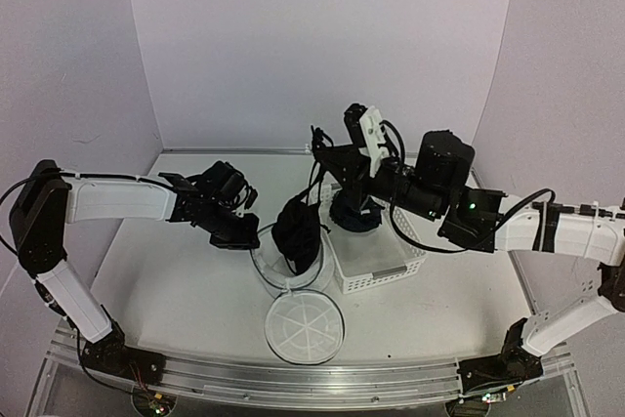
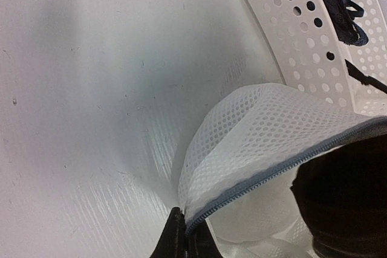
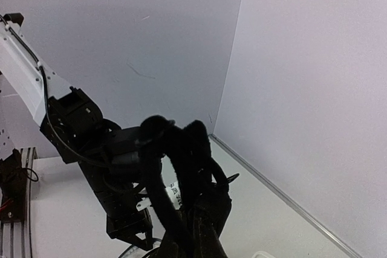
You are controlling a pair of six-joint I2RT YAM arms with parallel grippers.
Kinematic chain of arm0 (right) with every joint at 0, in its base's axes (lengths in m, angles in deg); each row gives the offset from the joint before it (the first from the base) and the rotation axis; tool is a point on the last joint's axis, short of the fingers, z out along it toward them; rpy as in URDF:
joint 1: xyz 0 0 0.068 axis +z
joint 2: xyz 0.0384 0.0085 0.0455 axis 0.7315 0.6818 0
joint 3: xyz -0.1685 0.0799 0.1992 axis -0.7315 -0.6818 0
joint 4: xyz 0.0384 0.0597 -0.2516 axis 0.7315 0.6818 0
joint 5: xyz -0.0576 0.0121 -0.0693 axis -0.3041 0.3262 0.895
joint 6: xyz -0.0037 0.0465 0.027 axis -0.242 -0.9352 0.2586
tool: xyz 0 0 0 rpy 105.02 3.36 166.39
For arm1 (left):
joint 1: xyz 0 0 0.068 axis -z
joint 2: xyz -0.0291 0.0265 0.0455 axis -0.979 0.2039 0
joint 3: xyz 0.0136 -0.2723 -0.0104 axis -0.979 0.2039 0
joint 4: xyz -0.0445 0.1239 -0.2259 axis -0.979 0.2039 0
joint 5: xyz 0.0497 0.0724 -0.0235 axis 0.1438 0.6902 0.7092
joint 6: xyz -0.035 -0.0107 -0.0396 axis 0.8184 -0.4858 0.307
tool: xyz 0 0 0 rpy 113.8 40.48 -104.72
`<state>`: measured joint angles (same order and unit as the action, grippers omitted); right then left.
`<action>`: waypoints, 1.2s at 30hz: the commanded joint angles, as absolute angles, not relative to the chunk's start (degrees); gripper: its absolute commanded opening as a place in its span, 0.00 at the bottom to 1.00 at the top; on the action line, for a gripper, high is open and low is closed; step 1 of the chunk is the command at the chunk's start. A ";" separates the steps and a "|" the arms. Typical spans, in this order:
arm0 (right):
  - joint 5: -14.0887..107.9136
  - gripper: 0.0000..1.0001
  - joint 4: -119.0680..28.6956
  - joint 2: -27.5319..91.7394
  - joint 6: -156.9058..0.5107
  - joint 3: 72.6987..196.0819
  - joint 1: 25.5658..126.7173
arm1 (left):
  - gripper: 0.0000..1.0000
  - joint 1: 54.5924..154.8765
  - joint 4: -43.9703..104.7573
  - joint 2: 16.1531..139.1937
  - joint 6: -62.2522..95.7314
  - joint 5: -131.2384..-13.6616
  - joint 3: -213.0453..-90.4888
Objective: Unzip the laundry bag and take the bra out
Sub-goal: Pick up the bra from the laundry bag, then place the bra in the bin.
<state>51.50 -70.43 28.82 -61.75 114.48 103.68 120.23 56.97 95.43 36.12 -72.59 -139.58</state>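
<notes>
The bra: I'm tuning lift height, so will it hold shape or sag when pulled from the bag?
Probably floppy: in the top view the bra hangs in a limp bunch above the laundry bag. Its thin straps loop loosely in the right wrist view, so they could snag. It likely weighs little, being soft fabric.

Bag [image 2: 266,125]: white honeycomb mesh, grey-blue zip edge, spoke-patterned round face. Bra [image 1: 297,233]: black. Basket [image 1: 383,276]: white, dotted with round holes. Table [image 1: 166,290]: white. Walls [image 1: 322,36]: pale lilac. Arms [image 1: 117,200]: white links, black joints.
</notes>
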 commanded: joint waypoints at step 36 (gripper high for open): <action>78.66 0.00 -73.45 23.43 -60.67 115.08 102.62 | 0.00 120.33 61.28 91.19 33.02 -64.72 -143.06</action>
